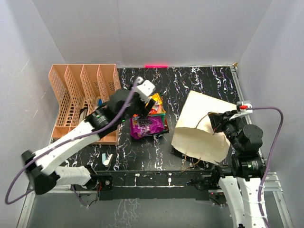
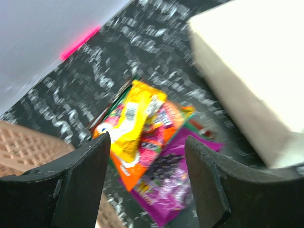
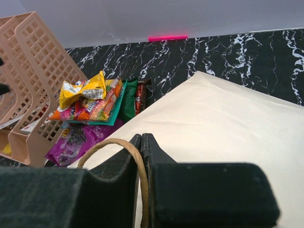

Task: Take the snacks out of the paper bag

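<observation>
The snacks (image 1: 149,119) lie in a pile on the black marbled table, left of the paper bag (image 1: 202,126), which lies on its side. My left gripper (image 1: 144,108) hovers open and empty well above the pile. In the left wrist view its fingers (image 2: 85,180) frame a yellow packet (image 2: 133,118), an orange one and the purple packet (image 2: 166,187). My right gripper (image 1: 217,118) is shut on the bag's brown cord handle (image 3: 138,164). The bag's cream side (image 3: 223,118) fills the right wrist view, with the snacks (image 3: 90,102) beyond it.
The peach lattice file rack (image 1: 83,97) stands at the left, close behind the left arm and near the snack pile's side (image 3: 33,66). A small white piece (image 1: 108,159) lies near the front edge. Grey walls enclose the table; a pink strip (image 1: 156,65) marks the back.
</observation>
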Tool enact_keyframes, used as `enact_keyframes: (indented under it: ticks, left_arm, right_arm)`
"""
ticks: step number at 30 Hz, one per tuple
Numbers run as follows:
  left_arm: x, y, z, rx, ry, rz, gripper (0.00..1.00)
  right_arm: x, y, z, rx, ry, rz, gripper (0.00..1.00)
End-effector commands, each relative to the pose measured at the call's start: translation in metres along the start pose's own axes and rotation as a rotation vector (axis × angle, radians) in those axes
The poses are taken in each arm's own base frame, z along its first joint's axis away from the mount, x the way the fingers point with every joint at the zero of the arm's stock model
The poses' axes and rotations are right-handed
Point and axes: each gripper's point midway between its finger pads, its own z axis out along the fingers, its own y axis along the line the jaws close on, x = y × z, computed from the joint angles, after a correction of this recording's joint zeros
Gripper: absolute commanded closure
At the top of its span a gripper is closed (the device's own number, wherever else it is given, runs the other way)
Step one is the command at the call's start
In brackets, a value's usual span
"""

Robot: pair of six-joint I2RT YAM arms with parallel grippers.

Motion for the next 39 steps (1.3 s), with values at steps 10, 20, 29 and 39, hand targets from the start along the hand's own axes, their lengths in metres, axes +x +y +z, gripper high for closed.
enact_keyframes:
  ticks: [10,20,29,39]
  left_arm:
    - [-0.042,-0.150,-0.086,0.697,-0.402,-0.256,0.41]
    - [-0.021,-0.238,-0.030,0.463,-0.424,0.221,0.58]
    - [-0.021,-0.287,0.048,0.348,-0.493,0.620,0.77]
    - [0.000,-0.305,0.111,0.492,-0.495,0.710,0.69]
  right_arm:
    - [-0.049,0.048,0.009,-0.195,0.184,-0.023,0.92]
    - [-0.059,0.059,0.007,-0.226,0.183,0.011,0.92]
    - [-0.067,0.065,0.008,-0.251,0.181,0.023,0.92]
    - [-0.074,0.071,0.006,-0.271,0.189,0.039,0.92]
